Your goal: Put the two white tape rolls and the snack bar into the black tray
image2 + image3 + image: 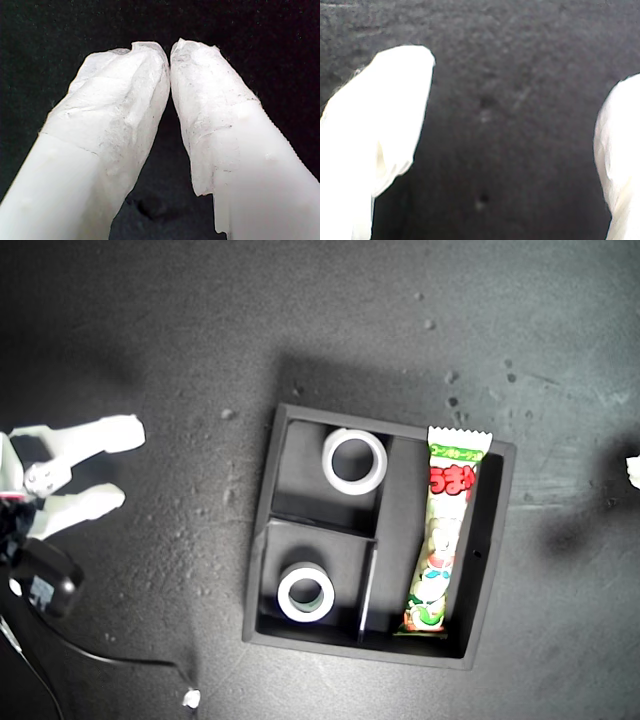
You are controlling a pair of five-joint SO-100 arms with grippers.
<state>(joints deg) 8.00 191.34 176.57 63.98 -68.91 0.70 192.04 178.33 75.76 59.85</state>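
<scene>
Dark tabletop [150, 340]; snack bar [445, 535] lengthwise in black tray [490, 570].

Counter [150, 330]: dark grey, matte, scuffed, pale specks scattered, thickest left of the tray in exterior view.

Black tray [492, 540] flat on counter, slightly right of centre in exterior view, a little skewed.

Black cable [95, 652] trails across counter at exterior view's lower left, ends at small white bit [190, 699] near bottom edge.

Small white object [633, 470] at exterior view's right edge, mostly cut off, too little shown to identify.

Wrist views: same dark surface, bare, blurred.
</scene>
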